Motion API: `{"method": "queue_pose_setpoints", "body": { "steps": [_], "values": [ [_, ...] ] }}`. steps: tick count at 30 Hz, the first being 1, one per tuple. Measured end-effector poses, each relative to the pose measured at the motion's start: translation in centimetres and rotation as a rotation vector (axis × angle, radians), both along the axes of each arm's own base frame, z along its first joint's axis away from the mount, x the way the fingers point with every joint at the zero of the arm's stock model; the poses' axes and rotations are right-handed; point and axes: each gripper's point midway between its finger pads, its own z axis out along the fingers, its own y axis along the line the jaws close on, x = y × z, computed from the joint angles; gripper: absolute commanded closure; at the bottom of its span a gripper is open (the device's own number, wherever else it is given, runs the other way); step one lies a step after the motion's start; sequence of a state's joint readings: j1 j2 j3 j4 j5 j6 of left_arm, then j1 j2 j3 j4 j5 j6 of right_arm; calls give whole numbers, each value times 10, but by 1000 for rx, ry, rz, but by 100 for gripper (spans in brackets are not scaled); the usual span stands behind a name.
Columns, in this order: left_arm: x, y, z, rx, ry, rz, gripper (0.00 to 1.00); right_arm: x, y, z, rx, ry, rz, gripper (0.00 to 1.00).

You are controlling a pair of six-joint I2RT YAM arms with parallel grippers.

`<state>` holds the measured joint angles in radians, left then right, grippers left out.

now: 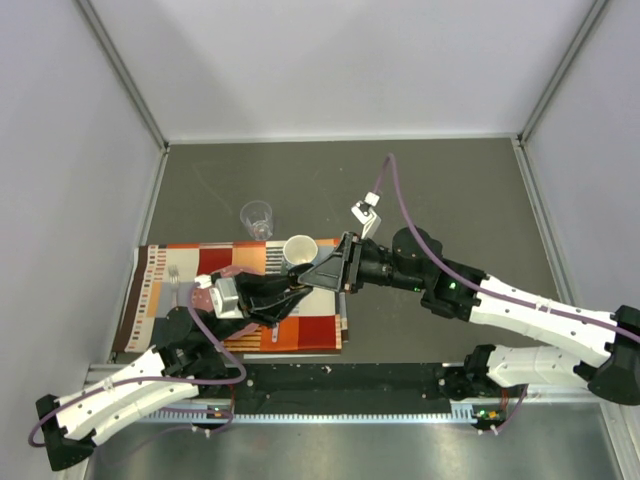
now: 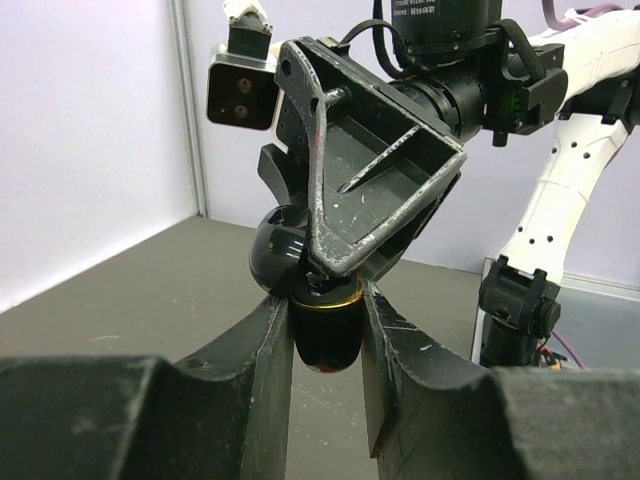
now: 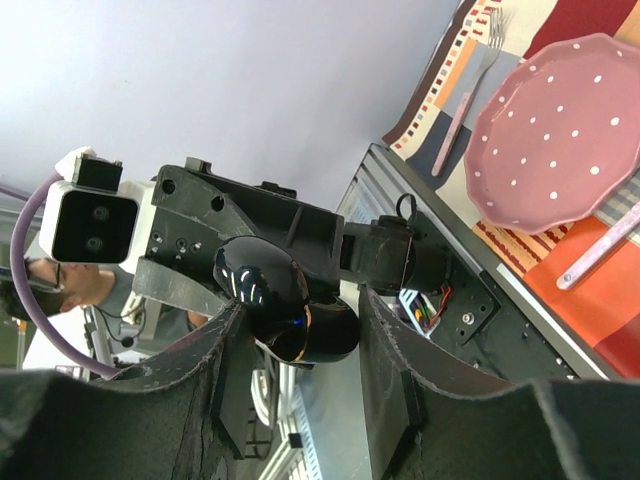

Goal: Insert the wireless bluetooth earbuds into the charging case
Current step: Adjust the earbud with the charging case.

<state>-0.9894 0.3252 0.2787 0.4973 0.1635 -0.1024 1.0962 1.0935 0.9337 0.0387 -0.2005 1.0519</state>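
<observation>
The charging case is a glossy black oval with a gold rim. Its lid is flipped open. My left gripper is shut on the case's lower body and holds it in the air above the placemat. My right gripper reaches in from the right and straddles the case. Its left finger is against the lid, and the other finger is against the case too. In the left wrist view a right fingertip sits at the case's open top. No earbuds show in any view.
A white mug stands on the striped placemat just behind the grippers. A clear cup stands further back on the grey table. A pink dotted plate and pink-handled cutlery lie on the mat below.
</observation>
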Motion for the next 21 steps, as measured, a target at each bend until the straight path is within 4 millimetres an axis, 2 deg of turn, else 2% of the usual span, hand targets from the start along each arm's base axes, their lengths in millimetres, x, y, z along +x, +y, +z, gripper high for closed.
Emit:
{"method": "queue_pose_setpoints", "body": {
  "steps": [3, 13, 21],
  "values": [
    [1, 0, 0, -2, 4, 5, 91, 1, 1, 0, 17, 6, -4, 89],
    [3, 1, 1, -9, 15, 13, 80, 3, 2, 1, 44, 24, -15, 91],
    [2, 2, 2, -18, 16, 11, 76, 3, 2, 2, 52, 29, -15, 91]
  ]
}}
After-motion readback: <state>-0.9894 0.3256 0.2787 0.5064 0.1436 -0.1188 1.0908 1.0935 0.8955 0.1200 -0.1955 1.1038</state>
